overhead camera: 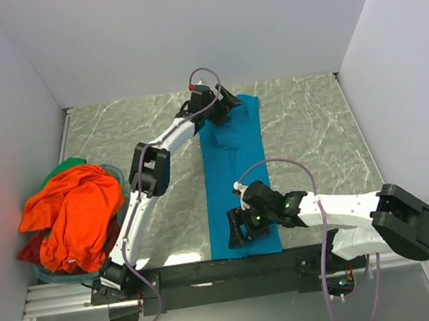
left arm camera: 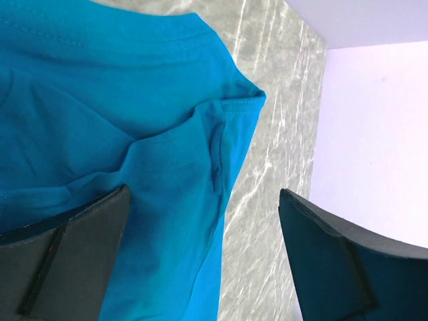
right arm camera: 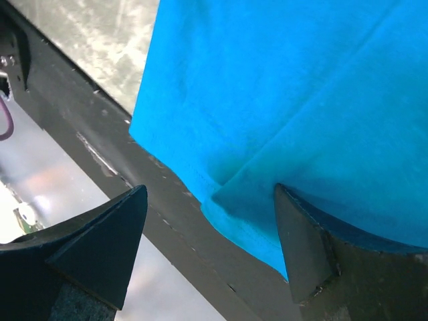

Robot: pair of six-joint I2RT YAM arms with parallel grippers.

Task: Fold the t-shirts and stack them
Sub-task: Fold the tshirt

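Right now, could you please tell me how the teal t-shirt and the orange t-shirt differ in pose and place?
The teal t-shirt lies flat in a long folded strip; the orange t-shirt is crumpled in a heap. The teal one is on the table; the orange one tops a bin at the left. Both are plain cloth.

1. No writing, brand mark, number or sign can be read in any of the three views.
2. The teal t-shirt [overhead camera: 236, 177] shows only plain cloth and stitched hems (both wrist views are close enough to tell).
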